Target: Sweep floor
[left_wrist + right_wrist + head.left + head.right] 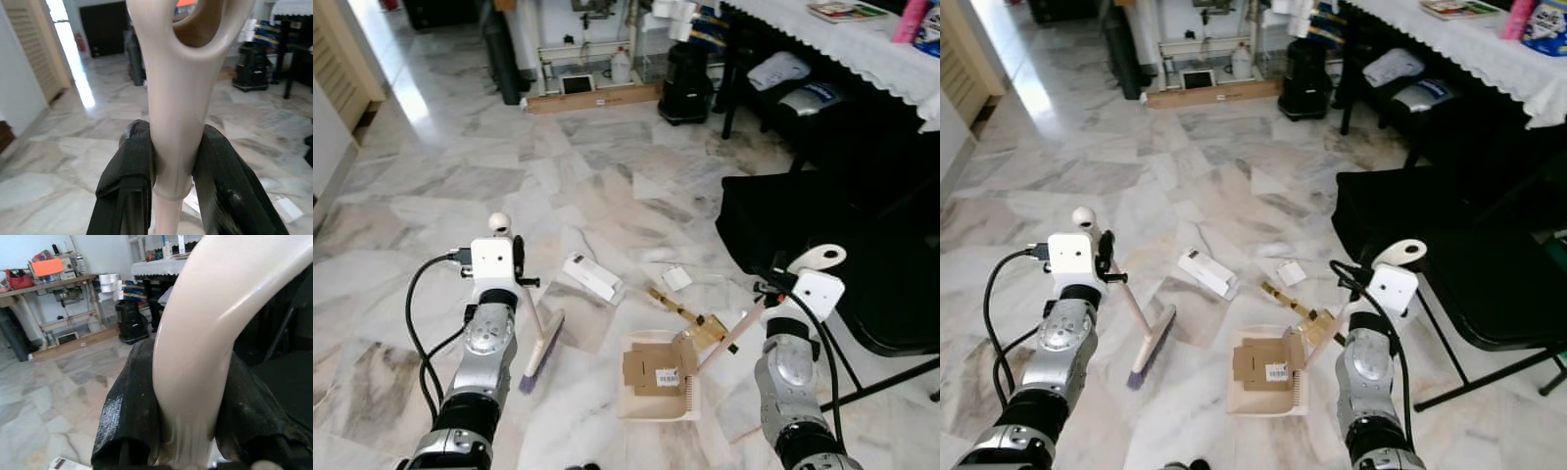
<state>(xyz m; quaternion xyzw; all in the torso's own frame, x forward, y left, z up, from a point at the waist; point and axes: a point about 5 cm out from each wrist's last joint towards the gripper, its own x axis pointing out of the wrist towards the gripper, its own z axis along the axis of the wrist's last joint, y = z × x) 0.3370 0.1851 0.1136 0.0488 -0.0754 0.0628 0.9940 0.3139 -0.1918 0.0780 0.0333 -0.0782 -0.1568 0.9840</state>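
Cardboard scrap [652, 369] already in dustpan [658, 403]; left gripper [173, 166] clamps broom [540, 352] handle, right gripper [188, 431] clamps dustpan handle; white box [592, 277], gold wrapper [690, 318] at 12 o'clock of pan unswept.

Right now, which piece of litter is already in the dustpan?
The brown cardboard piece with the barcode label; it lies flat in the dustpan. The white box, small white card and yellowish packaging lie on the floor.

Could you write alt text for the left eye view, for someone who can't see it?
A robot's left gripper holds a long-handled broom and its right gripper a cream dustpan, both set on a marble floor. A cardboard piece lies in the pan; a white box, white card and yellowish wrapper lie beyond.
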